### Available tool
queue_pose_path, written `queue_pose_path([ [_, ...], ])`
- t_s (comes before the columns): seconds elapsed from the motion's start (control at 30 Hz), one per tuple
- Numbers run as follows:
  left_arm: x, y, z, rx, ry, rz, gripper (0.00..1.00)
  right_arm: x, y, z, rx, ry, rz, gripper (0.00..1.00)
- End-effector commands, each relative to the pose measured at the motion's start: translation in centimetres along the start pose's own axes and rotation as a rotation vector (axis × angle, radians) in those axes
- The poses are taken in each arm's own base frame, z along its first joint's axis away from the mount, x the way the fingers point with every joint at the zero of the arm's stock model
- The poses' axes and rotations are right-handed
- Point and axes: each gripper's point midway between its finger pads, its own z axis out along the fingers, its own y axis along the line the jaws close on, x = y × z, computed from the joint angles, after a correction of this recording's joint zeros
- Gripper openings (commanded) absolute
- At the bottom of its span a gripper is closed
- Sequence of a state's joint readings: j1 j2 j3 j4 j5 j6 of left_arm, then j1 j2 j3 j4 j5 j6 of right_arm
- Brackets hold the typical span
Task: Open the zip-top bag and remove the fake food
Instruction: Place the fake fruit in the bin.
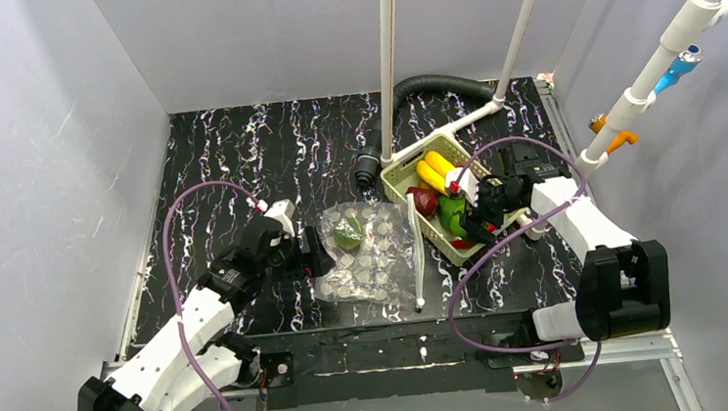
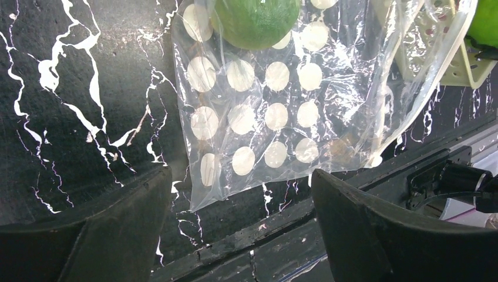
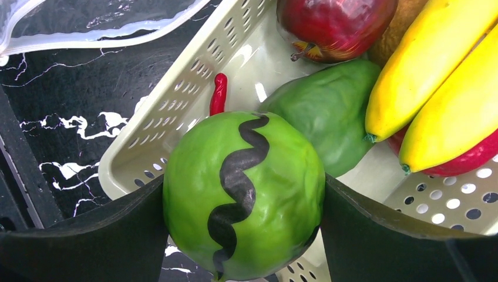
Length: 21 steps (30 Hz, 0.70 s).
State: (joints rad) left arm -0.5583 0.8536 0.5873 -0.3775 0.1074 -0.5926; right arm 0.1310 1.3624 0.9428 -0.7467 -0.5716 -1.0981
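The left jaws stand wide apart with nothing between them. The zip-top bag [image 2: 276, 117] lies flat on the surface [image 2: 70, 117] just ahead of them, its near corner showing in the gap but seemingly touched by neither side. One green round piece [image 2: 255, 20] of the fake food sits inside the bag, in the half nearer these jaws. The zip strip [image 1: 415, 255] runs along the bag's far edge, on the side toward the right jaws. Whether that mouth is fully parted I cannot tell.

The right jaws are closed on a green striped ball [image 3: 244, 194] that fills the whole gap between them and hangs over the rim of the basket [image 3: 176, 111]. Beyond it in the basket lie bananas [image 3: 434, 70], a dark red fruit [image 3: 335, 23], a red chili [image 3: 218, 94] and another green piece [image 3: 329, 117].

The bag looks like thin, slick, floppy film — it should crumple and slide on the surface, not hold its shape. The zip strip is probably its stiffest part and the best place to pinch. The near corner would do for pinning or tipping it. The piece inside looks hard, light, glossy and round, so it may roll or squirt from a shallow pinch — better taken across its widest part.
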Motion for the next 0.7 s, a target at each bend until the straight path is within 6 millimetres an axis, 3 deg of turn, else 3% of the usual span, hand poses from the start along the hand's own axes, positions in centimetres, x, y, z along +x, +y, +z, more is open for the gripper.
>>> queue_pose_path([
  [0.0, -1.4, -0.4, -1.1, 0.006, -0.055, 0.025, 0.90, -1.3, -0.7, -0.9, 0.063, -0.047, -0.026, 0.57],
  [0.17, -1.7, -0.6, -1.5, 0.022, -0.076, 0.023, 0.98, -2.1, -1.0, -1.5, 0.093, -0.078, -0.027, 0.65],
  [0.67, -2.6, -1.2, -2.7, 0.052, -0.132, 0.032, 0.99, -3.8, -1.0, -2.5, 0.117, -0.151, -0.017, 0.90],
])
